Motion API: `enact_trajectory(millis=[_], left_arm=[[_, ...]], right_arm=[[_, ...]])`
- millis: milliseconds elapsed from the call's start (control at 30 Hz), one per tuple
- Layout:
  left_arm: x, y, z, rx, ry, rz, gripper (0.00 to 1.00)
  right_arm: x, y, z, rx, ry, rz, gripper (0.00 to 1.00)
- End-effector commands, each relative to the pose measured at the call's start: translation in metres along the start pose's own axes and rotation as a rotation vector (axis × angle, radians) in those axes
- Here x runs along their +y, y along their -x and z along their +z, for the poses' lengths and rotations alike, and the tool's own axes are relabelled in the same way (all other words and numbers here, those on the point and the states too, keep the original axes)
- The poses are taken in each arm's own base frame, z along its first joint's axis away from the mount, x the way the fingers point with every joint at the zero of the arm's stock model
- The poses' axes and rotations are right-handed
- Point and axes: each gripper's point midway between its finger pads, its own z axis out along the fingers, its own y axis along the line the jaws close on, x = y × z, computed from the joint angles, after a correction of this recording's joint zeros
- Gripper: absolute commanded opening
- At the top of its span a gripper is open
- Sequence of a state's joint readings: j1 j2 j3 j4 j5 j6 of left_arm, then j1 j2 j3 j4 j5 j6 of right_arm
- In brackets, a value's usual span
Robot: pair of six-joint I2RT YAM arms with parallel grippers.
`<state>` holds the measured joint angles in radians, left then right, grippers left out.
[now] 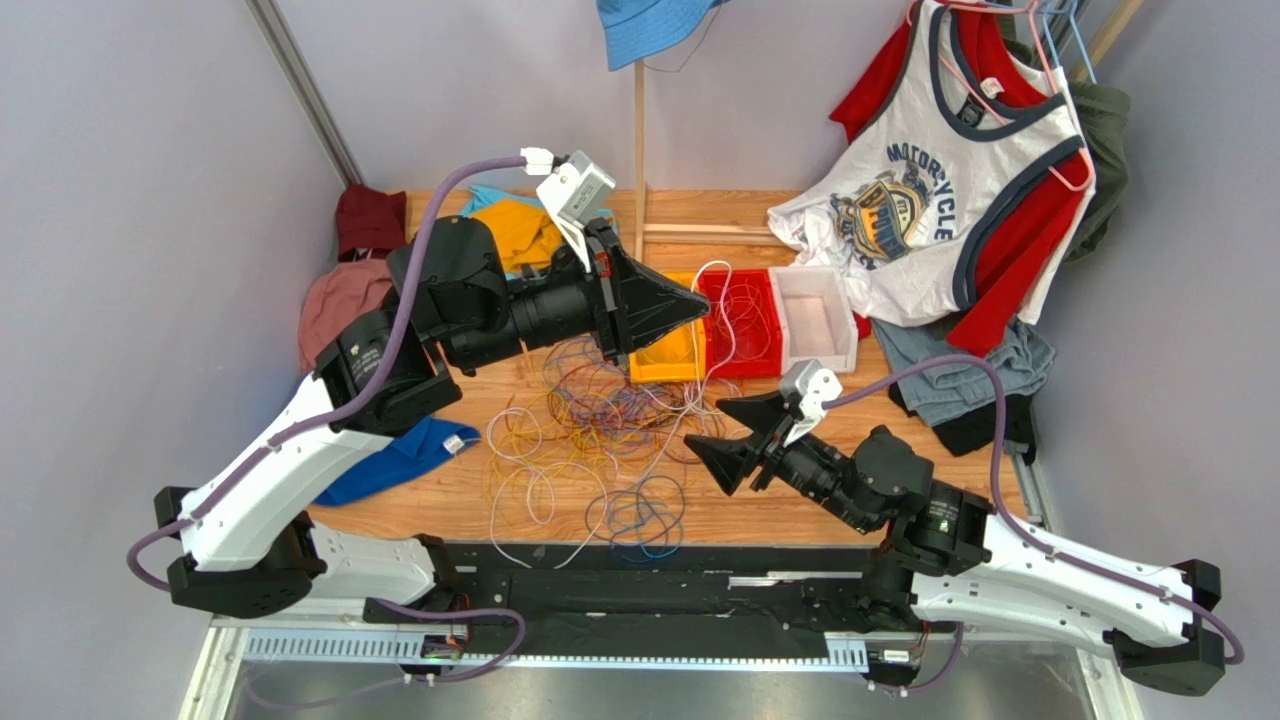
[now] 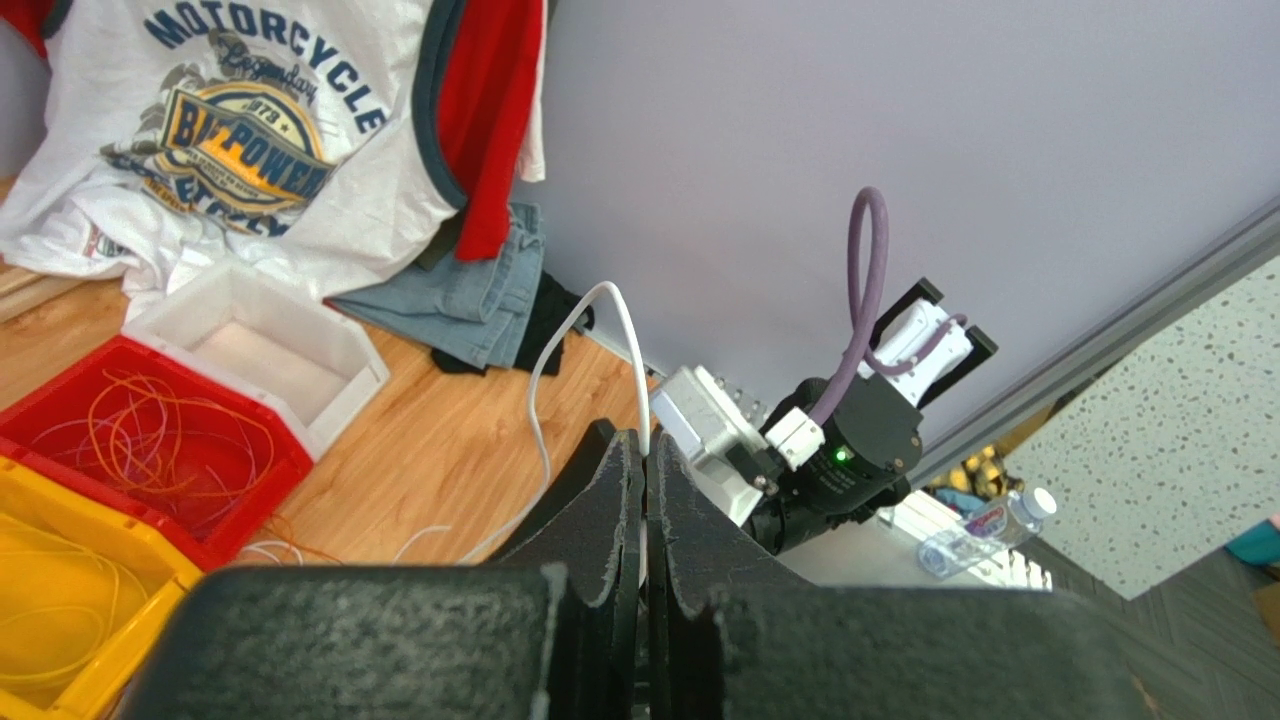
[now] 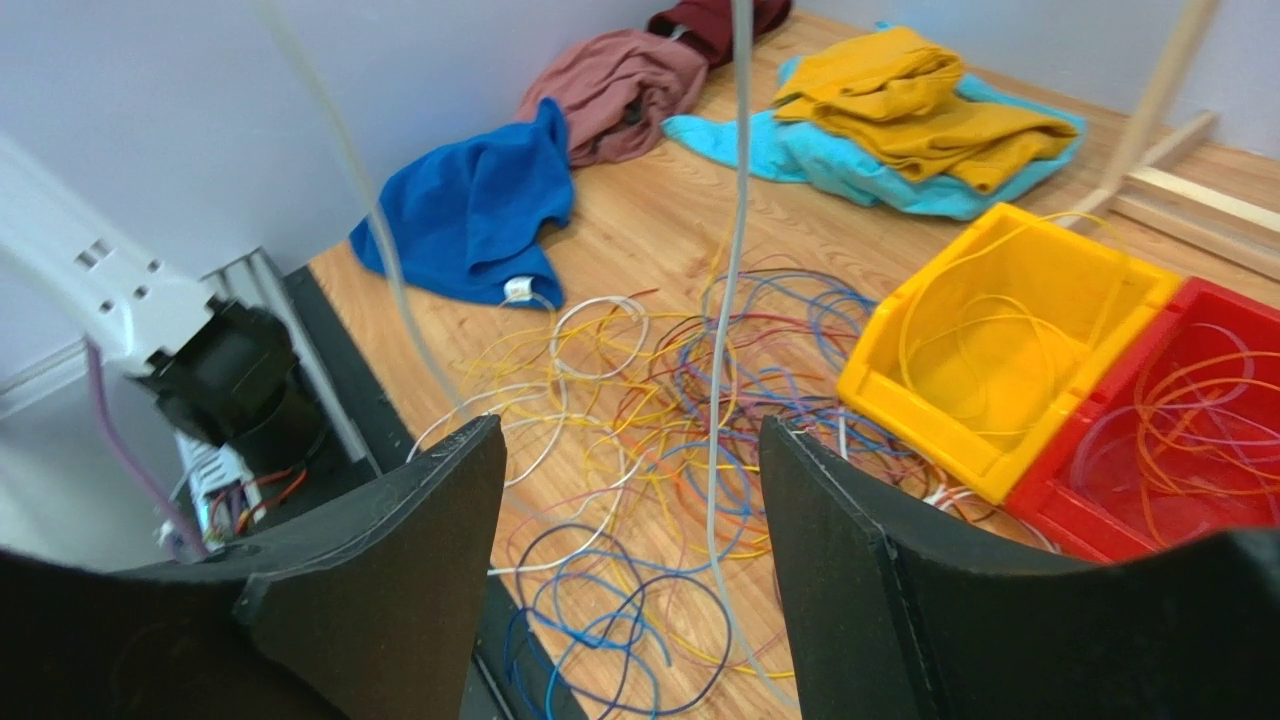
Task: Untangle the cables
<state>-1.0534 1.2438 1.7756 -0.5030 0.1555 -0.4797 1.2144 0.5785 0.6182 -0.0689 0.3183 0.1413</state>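
Note:
The cables point(image 1: 601, 435) lie as a loose tangle of white, yellow, orange, purple, blue and red loops on the wooden table, left of the bins; the right wrist view shows the same cables point(image 3: 646, 405). My left gripper point(image 1: 700, 306) is raised over the yellow bin, shut on a white cable point(image 2: 583, 312) that arcs out of the tips point(image 2: 646, 458). That white cable point(image 3: 727, 300) hangs down between my right gripper's fingers without touching them. My right gripper point(image 1: 703, 426) point(image 3: 628, 435) is open, raised over the tangle's right edge.
A yellow bin point(image 1: 670, 360), a red bin point(image 1: 747, 323) and a white bin point(image 1: 819, 315) stand in a row behind the tangle, with some cables in the yellow and red ones. Clothes lie at back left and right. A wooden pole point(image 1: 639, 135) stands behind.

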Motion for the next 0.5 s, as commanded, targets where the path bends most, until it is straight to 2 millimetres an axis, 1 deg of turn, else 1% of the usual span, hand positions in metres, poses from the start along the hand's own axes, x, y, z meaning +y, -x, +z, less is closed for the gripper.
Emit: enact_trajectory(millis=[0,100,133,167,233,300,333,400,433,467], left_arm=[[-0.009,0.018,-0.008,-0.031,-0.010,0.036,0.00],[-0.010,0.018,-0.009,-0.021,-0.010,0.040,0.00],[-0.010,0.018,-0.009,-0.016,-0.013,0.039,0.00],[-0.010,0.018,-0.009,-0.014,-0.014,0.039,0.00],[-0.010,0.016,-0.009,-0.009,-0.014,0.034,0.00],[-0.011,0.015,-0.007,-0.007,-0.020,0.026,0.00],[-0.011,0.012,-0.005,0.001,-0.025,0.022,0.00],[-0.013,0.010,-0.002,0.002,-0.036,0.014,0.00],[-0.013,0.007,0.000,0.011,-0.040,0.013,0.00],[-0.015,0.007,0.000,0.012,-0.046,0.013,0.00]], right_arm=[[0.028,-0.003,-0.002,-0.002,0.177,-0.030,0.69],[0.035,-0.009,0.000,0.017,0.214,-0.034,0.76],[0.039,-0.004,0.001,-0.009,0.232,-0.028,0.77],[0.041,-0.004,0.003,-0.011,0.242,-0.023,0.82],[0.045,-0.002,0.004,-0.030,0.258,-0.009,0.87],[0.044,-0.001,0.008,-0.041,0.246,0.000,0.89],[0.044,0.003,0.010,-0.061,0.245,0.004,0.90],[0.042,0.000,0.018,-0.056,0.221,0.013,0.91],[0.043,0.005,0.021,-0.077,0.217,0.016,0.91],[0.038,0.002,0.026,-0.071,0.184,0.020,0.91]])
